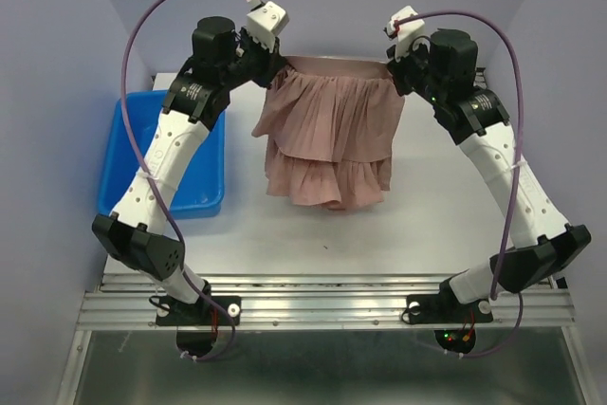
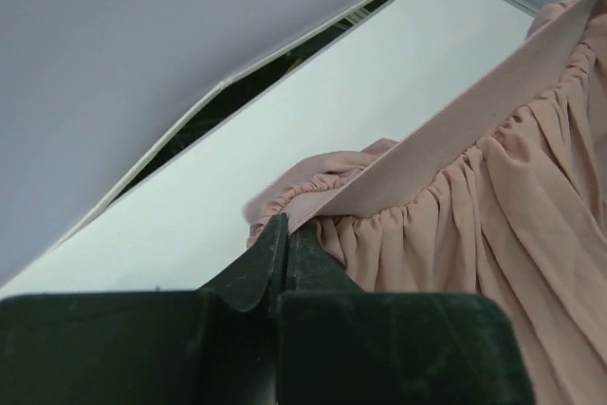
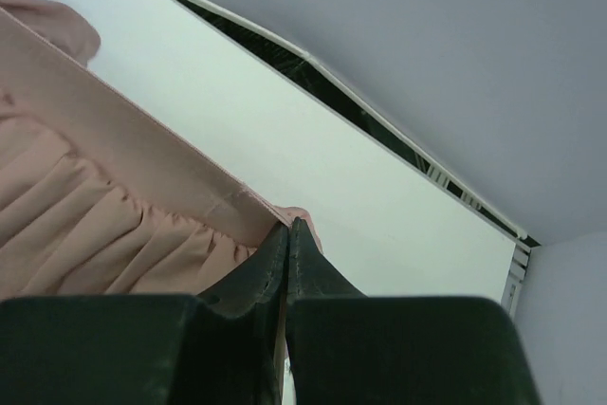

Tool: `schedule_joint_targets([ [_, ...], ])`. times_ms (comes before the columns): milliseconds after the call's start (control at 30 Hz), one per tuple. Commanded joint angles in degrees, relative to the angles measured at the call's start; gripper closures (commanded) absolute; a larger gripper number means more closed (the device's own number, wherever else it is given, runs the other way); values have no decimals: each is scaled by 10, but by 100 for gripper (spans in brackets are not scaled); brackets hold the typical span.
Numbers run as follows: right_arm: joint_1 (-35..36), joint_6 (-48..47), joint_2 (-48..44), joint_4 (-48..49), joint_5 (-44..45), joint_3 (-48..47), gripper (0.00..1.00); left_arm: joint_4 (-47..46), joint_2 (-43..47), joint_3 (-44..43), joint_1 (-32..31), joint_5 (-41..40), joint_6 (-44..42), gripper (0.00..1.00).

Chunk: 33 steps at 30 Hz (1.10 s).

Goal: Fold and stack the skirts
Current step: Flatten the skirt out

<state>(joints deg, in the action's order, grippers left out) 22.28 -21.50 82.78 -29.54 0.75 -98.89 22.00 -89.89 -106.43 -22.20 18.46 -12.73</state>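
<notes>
the grey tabletop (image 1: 427, 215) fills most of the top view, with the left arm (image 1: 161, 158) and right arm (image 1: 493, 149) reaching over it to its far side. between them hangs the one skirt (image 1: 327, 139) that shows in any view, a dusty pink tiered piece spread wide near the far middle of the tabletop, its ruffled hem falling toward the near side. a blue plastic bin (image 1: 207, 177) sits at the left edge, apart from the cloth. this looks like the spreading step that comes before the first fold: the waistband (image 2: 455, 125) is pulled into a straight line between the two arms. the left jaws are shut on the waistband's left end and the right jaws are shut on its right end, each pinching only a thin bit of fabric. the next move probably calls for both arms to lower together and lay the skirt flat without letting the band slacken, so the tiers land smooth. the top view gives the skirt's whole outline and the bin, but hides the pinch points behind the wrists; it also cannot settle whether the hem rests on the tabletop. the wrist views show the closed fingertips and the gathers (image 3: 85, 206) under the band, yet nothing of the hem.
</notes>
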Motion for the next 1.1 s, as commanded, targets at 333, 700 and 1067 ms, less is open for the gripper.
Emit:
schedule_joint_targets([
  [333, -12, 29, -45, -60, -165, 2, 99, 38, 90, 83, -78, 182, -104, 100],
  [700, -12, -24, -111, -76, -54, 40, 99, -7, 152, 153, -43, 84, -92, 100],
  [1067, -12, -122, -283, -303, -237, 166, 99, 55, 377, 348, -59, 185, -150, 100],
])
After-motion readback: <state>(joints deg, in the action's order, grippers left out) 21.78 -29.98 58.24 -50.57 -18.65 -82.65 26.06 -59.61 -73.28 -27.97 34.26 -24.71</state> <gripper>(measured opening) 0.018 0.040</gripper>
